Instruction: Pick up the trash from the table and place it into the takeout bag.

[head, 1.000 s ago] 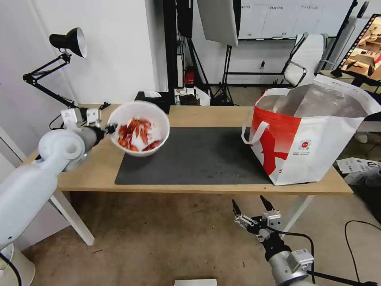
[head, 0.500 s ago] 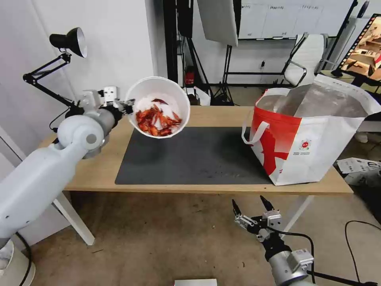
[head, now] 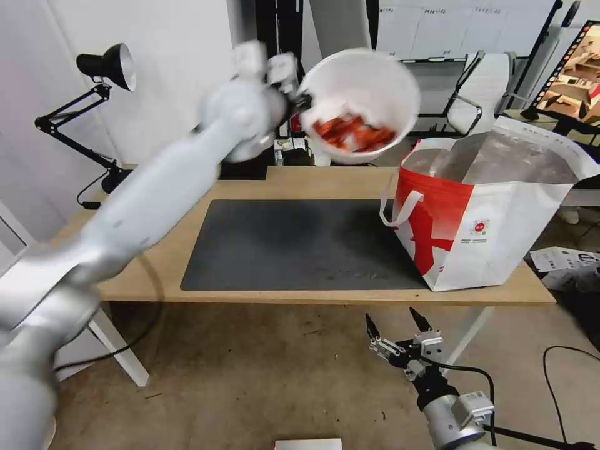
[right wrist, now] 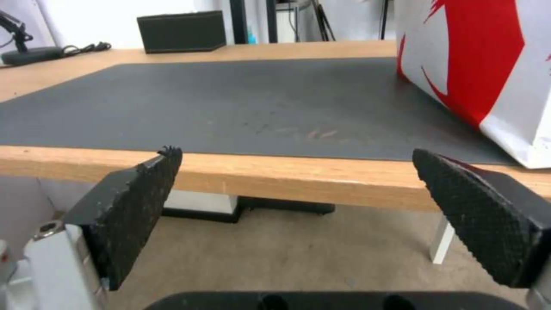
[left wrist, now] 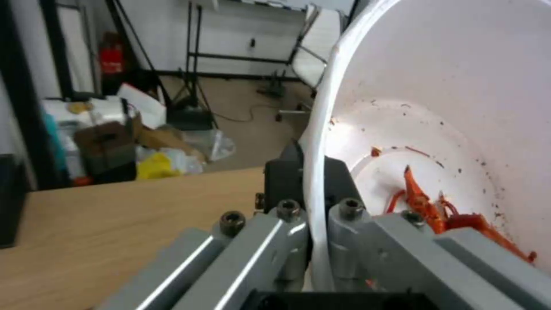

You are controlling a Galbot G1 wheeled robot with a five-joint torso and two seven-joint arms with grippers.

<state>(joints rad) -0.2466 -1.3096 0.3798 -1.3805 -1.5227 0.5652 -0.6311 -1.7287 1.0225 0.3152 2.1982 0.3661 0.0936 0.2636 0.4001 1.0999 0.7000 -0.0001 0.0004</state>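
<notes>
Grey-metal left gripper (left wrist: 313,224): clamped on the rim of the round white bowl (head: 359,103), one finger (left wrist: 287,176) outside the wall and the other inside (the wrist view shows the rim pinched between them).
White bowl: held in the air, above the far edge of the table and just to the left of the bag's mouth, tilted so its open side faces the head camera.
Red crayfish shells (head: 353,132): heaped in the lower part of the tilted bowl; in the left wrist view a few red pieces (left wrist: 436,211) lie against the bowl's floor near the gripper.
Left arm (head: 156,194): white and grey, stretched from the lower left up across the table to the bowl.
Large white-and-red fabric takeout bag (head: 494,219): upright on the right end of the table, mouth open, silver foil lining showing, a white strap handle hanging on its left face, one corner resting on the mat.
Long light-wood table (head: 156,275): carries a large dark grey rectangular mat (head: 300,244) in its middle.
Black-padded right gripper (head: 400,334): low in front of the table's near edge, fingers spread wide with nothing between them (parked).
Black desk lamp (head: 103,65): on the table's far left corner.
</notes>
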